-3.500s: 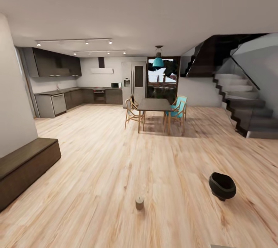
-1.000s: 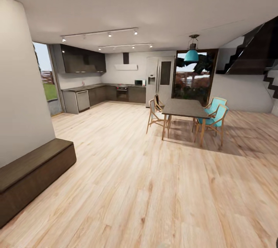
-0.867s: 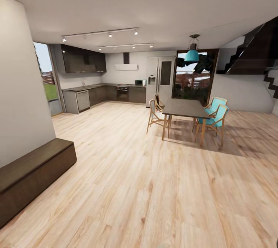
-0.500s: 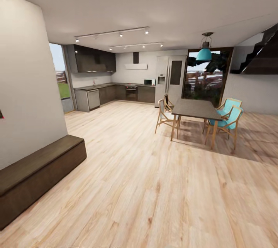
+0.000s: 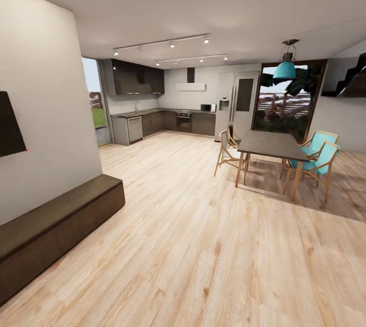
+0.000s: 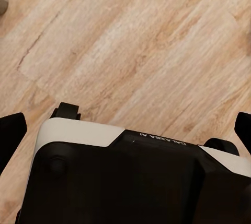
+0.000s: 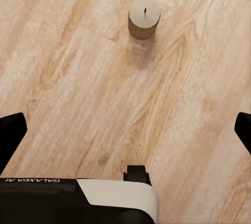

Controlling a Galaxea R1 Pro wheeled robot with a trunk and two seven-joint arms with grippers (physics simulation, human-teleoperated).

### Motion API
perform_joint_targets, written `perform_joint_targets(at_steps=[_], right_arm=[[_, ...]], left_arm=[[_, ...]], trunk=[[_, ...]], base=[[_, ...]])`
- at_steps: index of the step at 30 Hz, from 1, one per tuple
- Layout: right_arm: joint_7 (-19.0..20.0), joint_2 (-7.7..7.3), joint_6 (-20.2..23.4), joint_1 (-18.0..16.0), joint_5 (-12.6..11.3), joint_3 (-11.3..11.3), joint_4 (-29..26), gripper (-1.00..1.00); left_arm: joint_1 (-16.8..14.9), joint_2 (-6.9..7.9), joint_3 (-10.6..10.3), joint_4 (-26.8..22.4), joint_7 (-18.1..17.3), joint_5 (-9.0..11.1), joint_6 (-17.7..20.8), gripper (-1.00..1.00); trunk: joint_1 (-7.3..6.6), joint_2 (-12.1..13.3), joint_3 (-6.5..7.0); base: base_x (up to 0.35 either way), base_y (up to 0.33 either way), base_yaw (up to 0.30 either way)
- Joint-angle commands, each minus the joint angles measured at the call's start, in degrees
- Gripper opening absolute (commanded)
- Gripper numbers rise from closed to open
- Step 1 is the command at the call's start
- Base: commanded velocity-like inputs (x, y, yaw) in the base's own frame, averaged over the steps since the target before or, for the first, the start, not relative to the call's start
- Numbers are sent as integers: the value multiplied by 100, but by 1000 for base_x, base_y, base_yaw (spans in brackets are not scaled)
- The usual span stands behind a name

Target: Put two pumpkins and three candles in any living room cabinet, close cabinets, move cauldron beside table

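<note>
A stubby beige candle (image 7: 144, 18) with a dark wick stands upright on the wooden floor, well ahead of my right gripper (image 7: 127, 130). That gripper is open and holds nothing, and its black fingertips (image 7: 11, 130) sit at the picture's edges. My left gripper (image 6: 127, 130) is also open and empty, over bare floor and my own white and black base (image 6: 120, 177). The long, low, dark brown cabinet (image 5: 56, 225) runs along the left wall, with its panels shut. The pumpkins and the cauldron are out of view.
A tall dining table (image 5: 272, 145) with wooden and teal chairs (image 5: 317, 159) stands at the right middle. The dark kitchen (image 5: 162, 121) lies at the back. A dark screen (image 5: 9, 123) hangs on the left wall. Wooden floor (image 5: 203, 245) stretches ahead.
The camera has swung left, so the cauldron and the candle have left the head view. The cabinet, kitchen and dining table have shifted right, and the wall screen has come in.
</note>
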Motion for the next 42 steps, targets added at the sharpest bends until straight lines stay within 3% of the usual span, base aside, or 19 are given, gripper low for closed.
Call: perform_joint_targets(at_steps=[1,31,42], right_arm=[[2,0,16,-2,4,1,-7,100],[2,0,16,-2,4,0,-8,100],[2,0,16,-2,4,0,-8,100]], left_arm=[[-2,-1,31,-11,-1,19,34,100],[-1,-1,29,-11,-1,19,34,100],[-2,-1,29,-11,-1,19,34,100]], trunk=[[1,-7,-9],[1,-7,-9],[1,-7,-9]], base=[[76,0,8],[205,0,253],[247,-1,64]])
